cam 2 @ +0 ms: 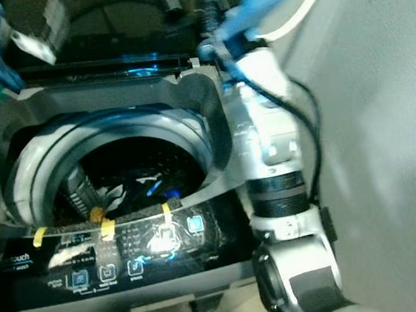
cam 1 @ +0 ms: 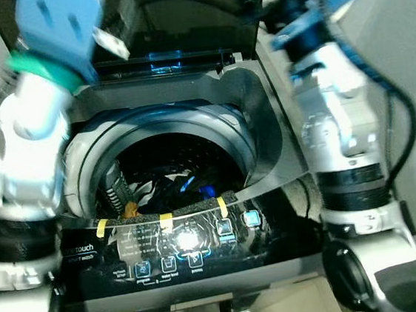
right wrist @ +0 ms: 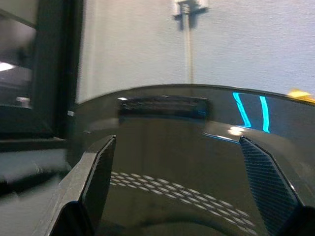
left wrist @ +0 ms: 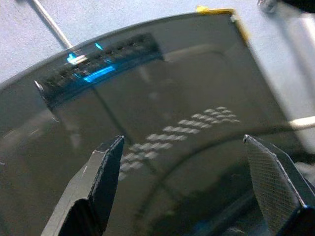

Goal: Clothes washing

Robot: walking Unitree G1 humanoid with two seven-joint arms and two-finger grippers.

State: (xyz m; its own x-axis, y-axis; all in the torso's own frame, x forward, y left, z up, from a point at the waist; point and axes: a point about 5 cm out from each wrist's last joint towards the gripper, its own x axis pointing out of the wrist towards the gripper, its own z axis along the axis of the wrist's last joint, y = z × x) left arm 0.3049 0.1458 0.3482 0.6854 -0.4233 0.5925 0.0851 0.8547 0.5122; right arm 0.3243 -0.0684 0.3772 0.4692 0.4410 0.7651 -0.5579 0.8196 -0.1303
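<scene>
A top-loading washing machine (cam 1: pixel 256 121) stands open below me. Dark and white clothes (cam 1: pixel 170 188) lie in its drum. The dark glass lid (cam 1: pixel 178 17) is raised at the back. Both arms reach up toward it, the left arm (cam 1: pixel 33 122) on the left and the right arm (cam 1: pixel 330 113) on the right. In the left wrist view my left gripper (left wrist: pixel 182 142) is open, with its fingers spread close before the lid's glass (left wrist: pixel 162 88). In the right wrist view my right gripper (right wrist: pixel 177 140) is also open, facing the lid (right wrist: pixel 167 132) near its upper edge. Neither holds anything.
The glossy control panel (cam 1: pixel 180 248) runs along the machine's front, with yellow tape strips (cam 1: pixel 166 221) on the rim above it. A grey wall (cam 2: pixel 381 108) stands close on the right. A white wall with a pipe (right wrist: pixel 187 44) rises behind the lid.
</scene>
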